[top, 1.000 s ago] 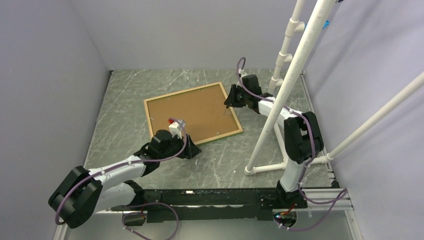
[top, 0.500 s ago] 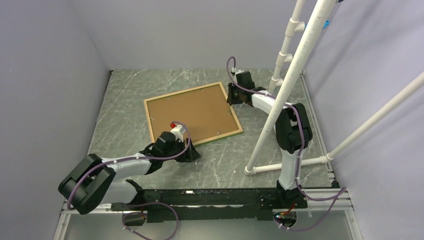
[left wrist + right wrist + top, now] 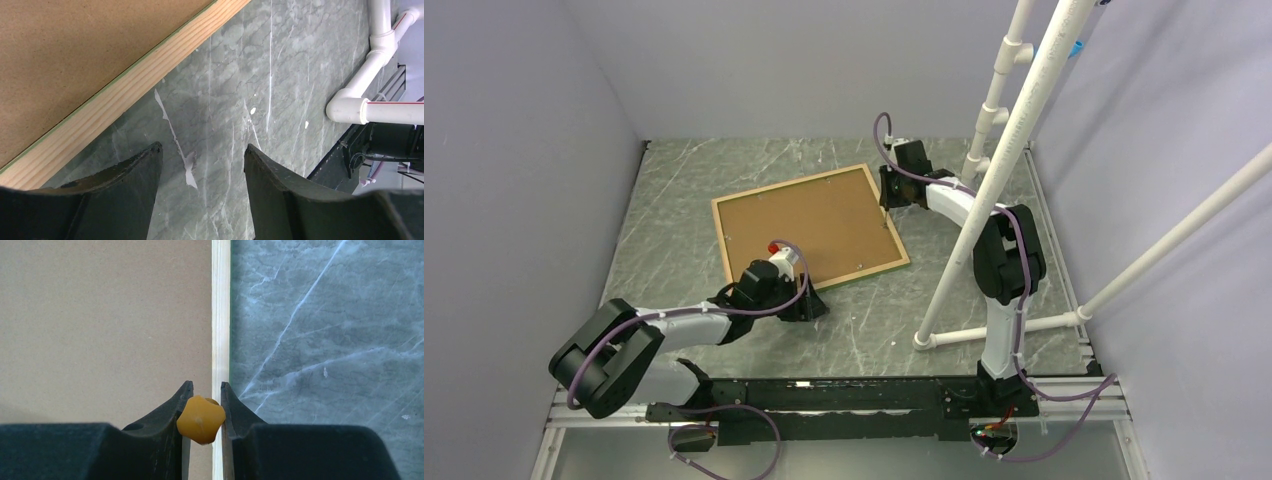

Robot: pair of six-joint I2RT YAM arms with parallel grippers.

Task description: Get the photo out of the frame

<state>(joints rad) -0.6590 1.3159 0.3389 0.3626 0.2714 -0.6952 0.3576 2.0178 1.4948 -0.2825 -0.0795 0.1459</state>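
The frame (image 3: 789, 186) lies face down on the table, its light wood rim around a brown backing board (image 3: 809, 225). The photo is hidden beneath the board. My left gripper (image 3: 812, 305) is open over bare table just off the frame's near rim (image 3: 125, 100), with nothing between its fingers (image 3: 203, 146). My right gripper (image 3: 890, 198) hovers at the frame's far right rim (image 3: 220, 315). It (image 3: 206, 384) is shut on a thin tool with a yellow end (image 3: 201, 419), one finger over the board and the other over the rim.
A white PVC pipe stand (image 3: 984, 190) rises right of the frame, its foot (image 3: 954, 338) on the table and in the left wrist view (image 3: 365, 107). Grey walls close in on three sides. A black rail (image 3: 844, 395) runs along the near edge.
The left arm has stretched lower and its gripper has stayed by the frame's near rim. The right gripper has shifted a little farther along the right rim. Neither grip has changed.
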